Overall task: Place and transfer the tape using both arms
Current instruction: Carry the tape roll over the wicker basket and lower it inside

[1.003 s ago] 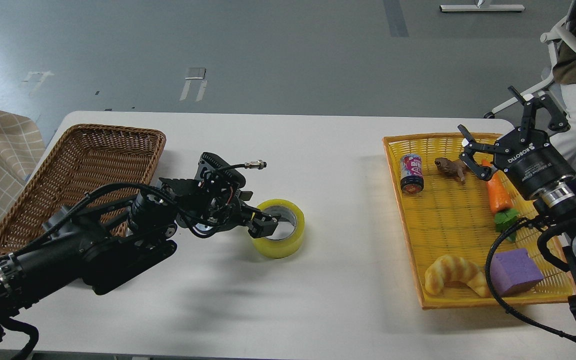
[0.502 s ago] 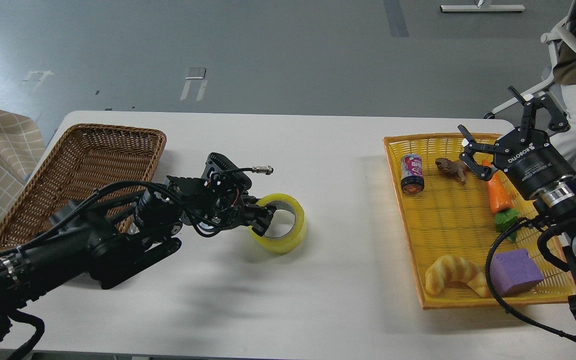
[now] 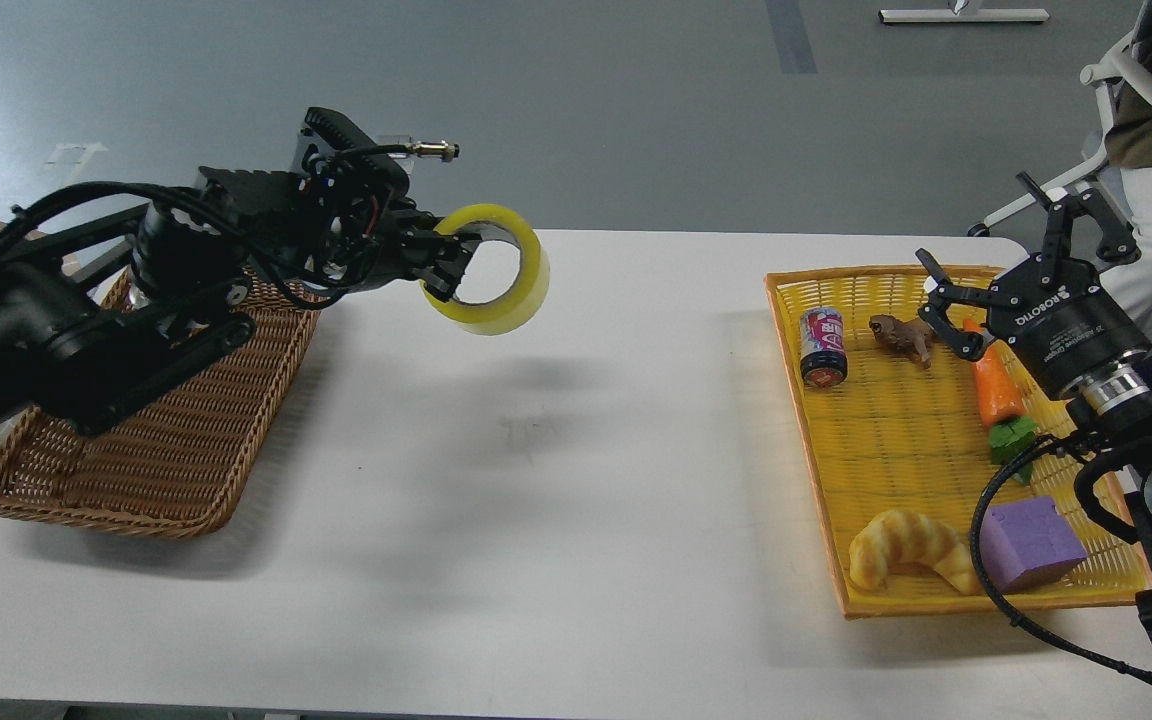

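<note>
Yellow tape (image 3: 493, 270), one roll, held off table (image 3: 556, 480) by left gripper (image 3: 448, 262), fingers pinching its wall. Right gripper (image 3: 1011, 255) spread wide, holding nothing, above one yellow tray (image 3: 816, 470). One wicker basket (image 3: 176, 440).

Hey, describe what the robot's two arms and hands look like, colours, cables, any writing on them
Both arms are black. The left hand has short dark fingers, looped black cables and a silver-tipped connector behind it. The right hand has black linkage fingers, white ROBOTIQ lettering, a silver wrist ring and a black cable.
</note>
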`<state>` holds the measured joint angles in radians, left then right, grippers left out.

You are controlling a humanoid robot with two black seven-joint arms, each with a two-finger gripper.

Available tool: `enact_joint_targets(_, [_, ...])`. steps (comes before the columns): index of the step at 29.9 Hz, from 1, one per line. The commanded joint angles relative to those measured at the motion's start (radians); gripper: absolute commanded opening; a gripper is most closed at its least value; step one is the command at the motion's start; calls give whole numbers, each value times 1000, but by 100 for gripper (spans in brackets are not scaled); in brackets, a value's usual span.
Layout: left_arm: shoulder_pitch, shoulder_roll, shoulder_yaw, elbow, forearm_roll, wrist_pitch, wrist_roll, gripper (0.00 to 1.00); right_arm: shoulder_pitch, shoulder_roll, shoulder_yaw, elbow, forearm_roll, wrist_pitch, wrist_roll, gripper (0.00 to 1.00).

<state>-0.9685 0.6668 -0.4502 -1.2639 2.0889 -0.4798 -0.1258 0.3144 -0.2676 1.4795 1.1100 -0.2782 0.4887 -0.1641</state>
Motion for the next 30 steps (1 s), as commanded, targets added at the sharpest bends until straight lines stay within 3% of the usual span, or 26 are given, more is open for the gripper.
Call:
enact_joint_targets(1, [8, 83, 5, 9, -16, 18, -12, 0, 2, 1, -1, 1, -1, 0, 0, 100])
enact_joint_targets(12, [100, 318, 8, 63, -110, 38, -34, 0, 2, 8, -1, -2, -1, 0, 0, 100])
enact_joint_targets(18, [189, 367, 10, 121, -151, 84, -37, 0, 2, 15, -1, -4, 1, 0, 0, 100])
enact_joint_targets(30, [309, 356, 10, 172, -181, 96, -40, 0, 2, 27, -1, -7, -1, 0, 0, 100])
